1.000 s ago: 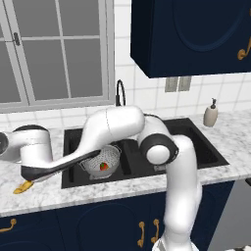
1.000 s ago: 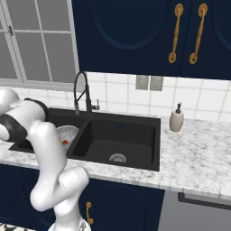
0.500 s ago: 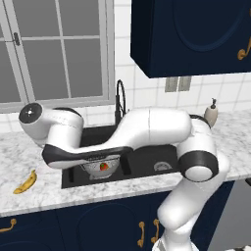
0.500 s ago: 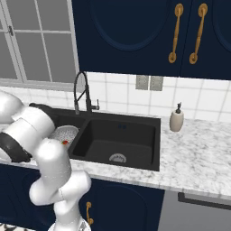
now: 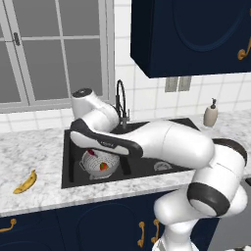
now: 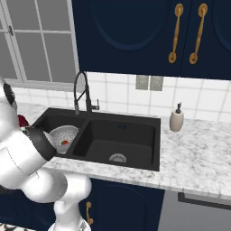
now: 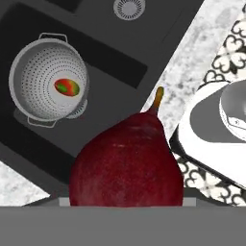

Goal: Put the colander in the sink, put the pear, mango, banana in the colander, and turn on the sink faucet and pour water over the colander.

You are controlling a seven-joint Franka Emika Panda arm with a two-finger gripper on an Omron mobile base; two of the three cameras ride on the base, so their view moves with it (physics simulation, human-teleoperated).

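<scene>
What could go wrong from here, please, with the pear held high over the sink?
The pear hangs high, off to one side of the colander; released here it would likely hit the basin or counter. Dropped from height, it could strike the mango. The banana lies near the counter's front edge, where a wide arm swing might knock it off.

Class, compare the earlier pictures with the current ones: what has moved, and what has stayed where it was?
The arm has swung from the counter left of the sink to above its left basin. The pincer carries the pear, now high up, off to one side of the colander. The colander with the mango inside, the banana on the counter and the faucet, with no water running, stayed put.
</scene>
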